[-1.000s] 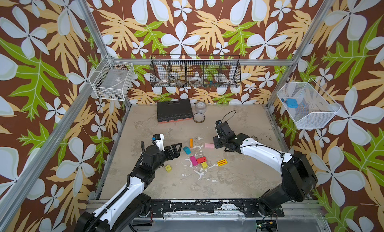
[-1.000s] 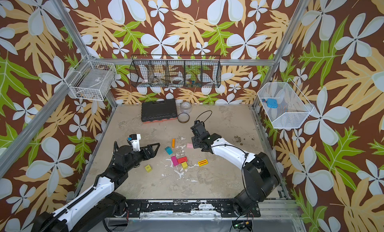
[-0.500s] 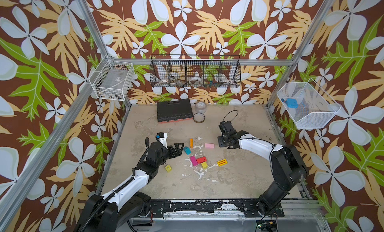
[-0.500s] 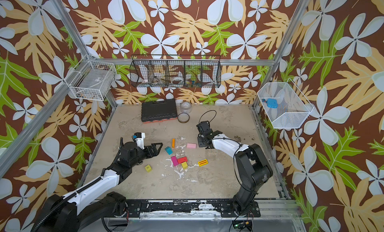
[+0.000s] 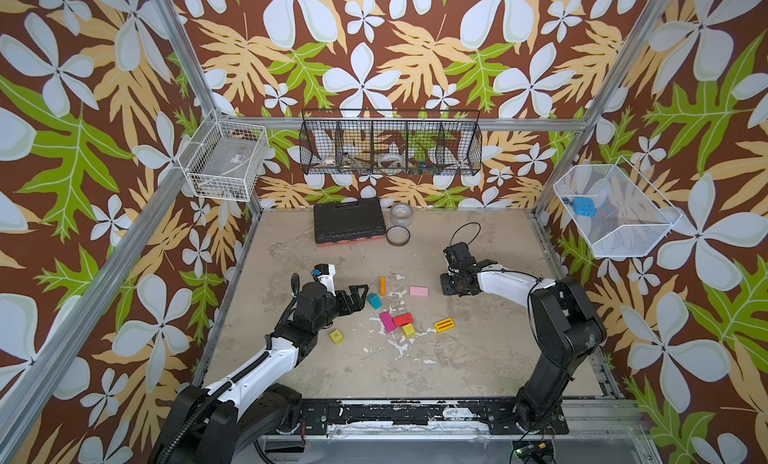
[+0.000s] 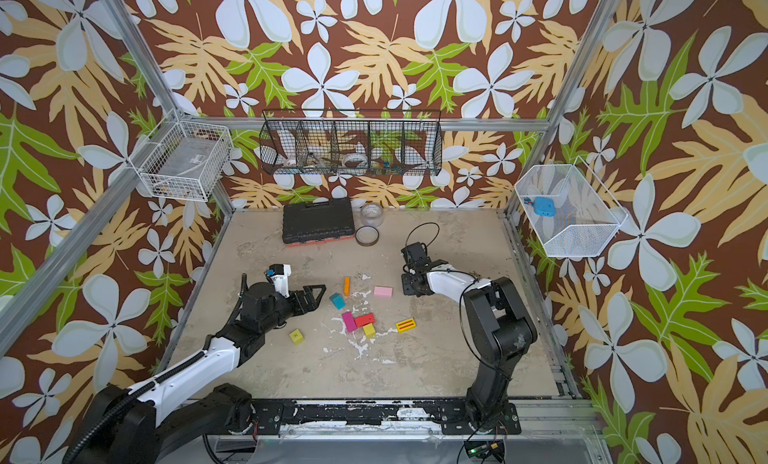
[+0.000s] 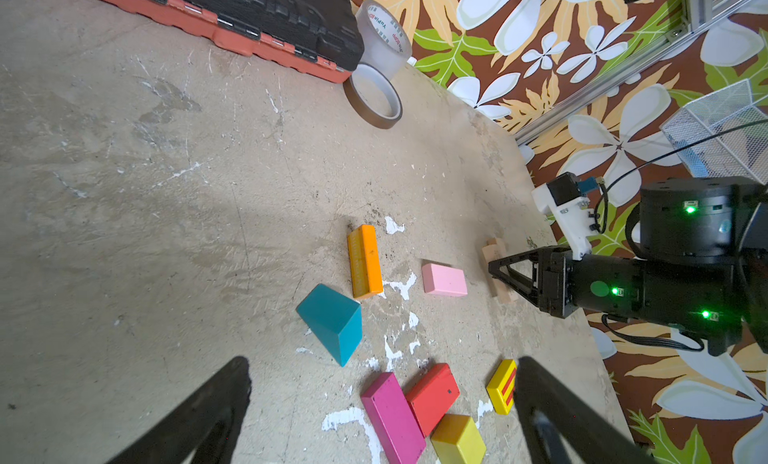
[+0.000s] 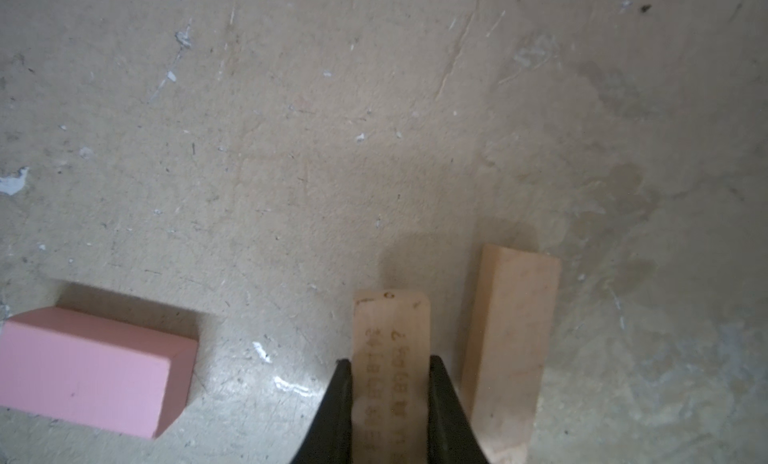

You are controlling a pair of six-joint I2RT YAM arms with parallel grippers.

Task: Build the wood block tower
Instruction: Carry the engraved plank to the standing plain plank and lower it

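No wood block tower is in view; the wood blocks lie singly on the table. My right gripper point(image 8: 390, 360) is shut on a tan plank point(image 8: 390, 324), low over the table, with a second tan block point(image 8: 511, 345) beside it and the pink block point(image 8: 95, 378) on the plank's other side. In both top views the right gripper point(image 5: 448, 282) point(image 6: 409, 284) sits right of the pink block point(image 5: 418, 291). My left gripper point(image 7: 384, 364) point(image 5: 359, 294) is open and empty, near the teal wedge point(image 7: 332, 322). Orange plank point(image 7: 365, 260), magenta block point(image 7: 392, 418), red block point(image 7: 432, 393) and yellow blocks point(image 7: 457, 441) lie ahead of it.
A striped yellow block point(image 5: 444, 325) and a marked yellow cube point(image 5: 336, 336) lie at the group's edges. A black tool case point(image 5: 348, 222) and two tape rolls point(image 5: 398, 235) sit at the back. Wire baskets point(image 5: 390, 148) hang on the walls.
My right gripper has drawn a little to the right, away from the pink block, still shut, and its arm has folded up. The left gripper edged slightly toward the blocks.
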